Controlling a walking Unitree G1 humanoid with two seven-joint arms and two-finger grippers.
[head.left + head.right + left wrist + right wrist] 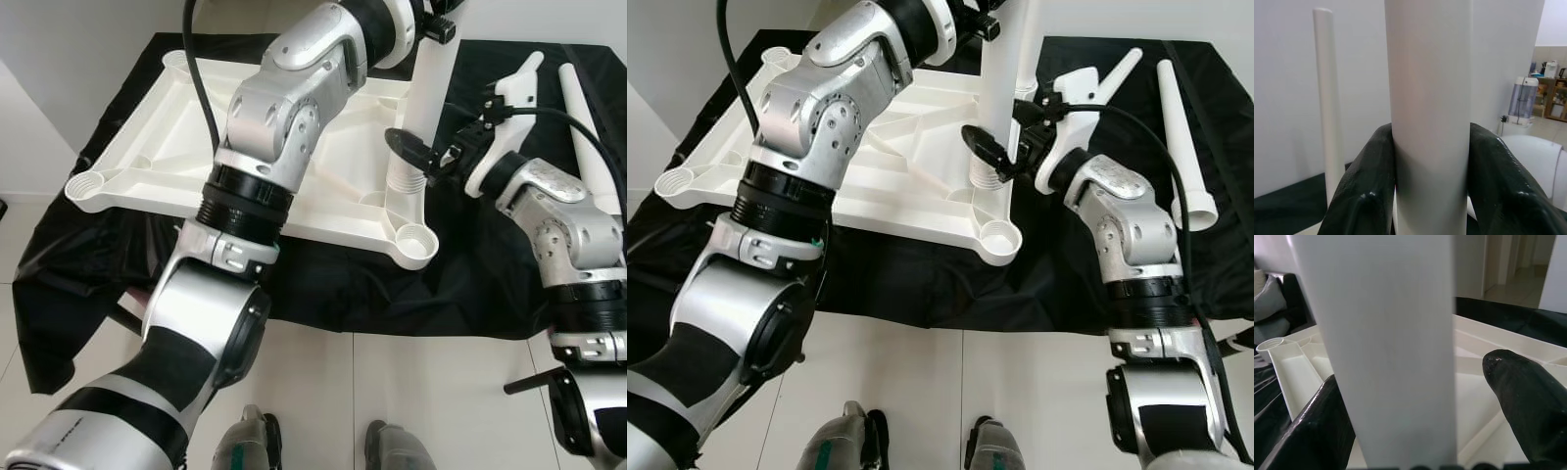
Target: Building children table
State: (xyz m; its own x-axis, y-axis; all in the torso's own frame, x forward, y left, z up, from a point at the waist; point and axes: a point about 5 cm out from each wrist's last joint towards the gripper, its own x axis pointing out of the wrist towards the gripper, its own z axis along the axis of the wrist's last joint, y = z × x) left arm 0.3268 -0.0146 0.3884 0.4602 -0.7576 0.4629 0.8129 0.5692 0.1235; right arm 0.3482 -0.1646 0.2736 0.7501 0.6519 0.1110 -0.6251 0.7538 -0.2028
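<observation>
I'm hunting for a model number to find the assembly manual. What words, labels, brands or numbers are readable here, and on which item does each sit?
No text can be read anywhere.
White tabletop, lying upside down on the black sheet: bare plastic, no lettering.
Upright table leg, gripped by the left end effector: plain.
Loose legs on the sheet: plain.
Appliances on the far shelf in the left wrist view: too small and blurred to read.
</observation>
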